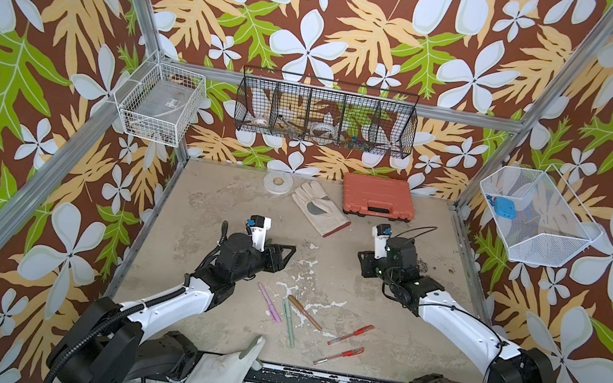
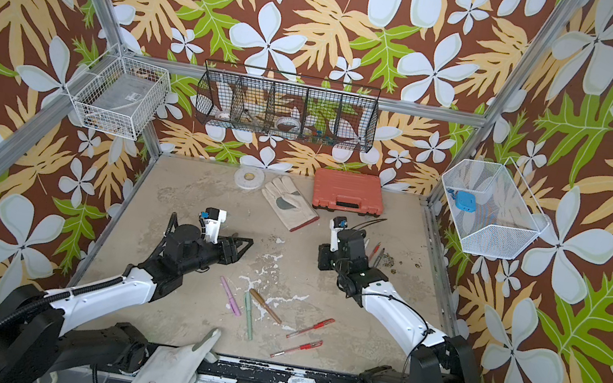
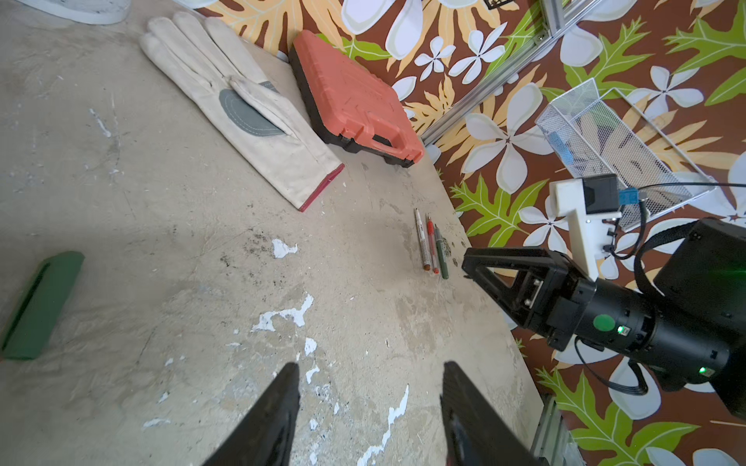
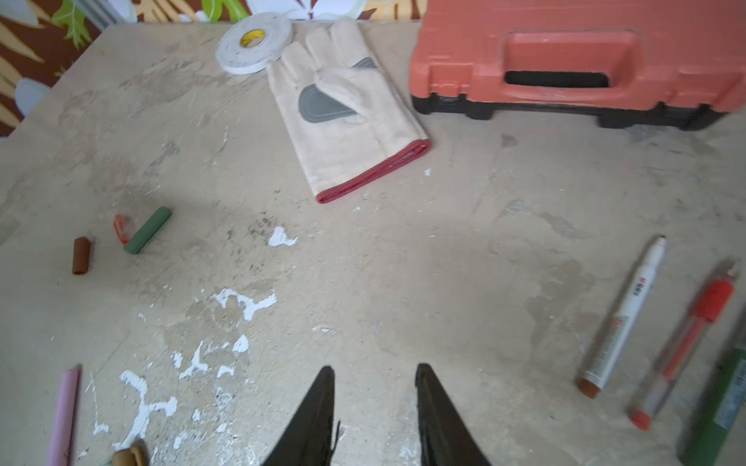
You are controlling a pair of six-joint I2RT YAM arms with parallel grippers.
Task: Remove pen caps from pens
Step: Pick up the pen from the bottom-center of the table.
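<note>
I see left gripper [image 3: 369, 367] jaws apart, empty. Three loose pen caps [image 4: 147, 230] left-front of glove [image 1: 319, 207] (left arm hides them from above). Five capped pens [image 1: 290, 322] before glove. My right gripper [image 4: 375, 369] gapped, empty. Three bare pens [image 4: 623, 314] right of glove.

Bare tabletop [image 1: 329, 247] is lying open between the left gripper [image 1: 289, 252] and the right gripper [image 1: 361, 261].

Along the far edge, a tape roll [image 1: 277, 184], a work glove [image 1: 320, 207] and an orange tool case [image 1: 377, 197] are blocking passage. Toward the front, a pink pen [image 1: 269, 302], a pale green pen [image 1: 289, 323], a brown pen [image 1: 304, 312] and two red gel pens [image 1: 350, 335] are cluttering the near strip. Three uncapped pens [image 3: 431, 248] are lying near the right edge, and loose caps [image 4: 147, 230] are resting close to the left gripper. A second glove [image 1: 220, 372] is draping over the front rail.
</note>
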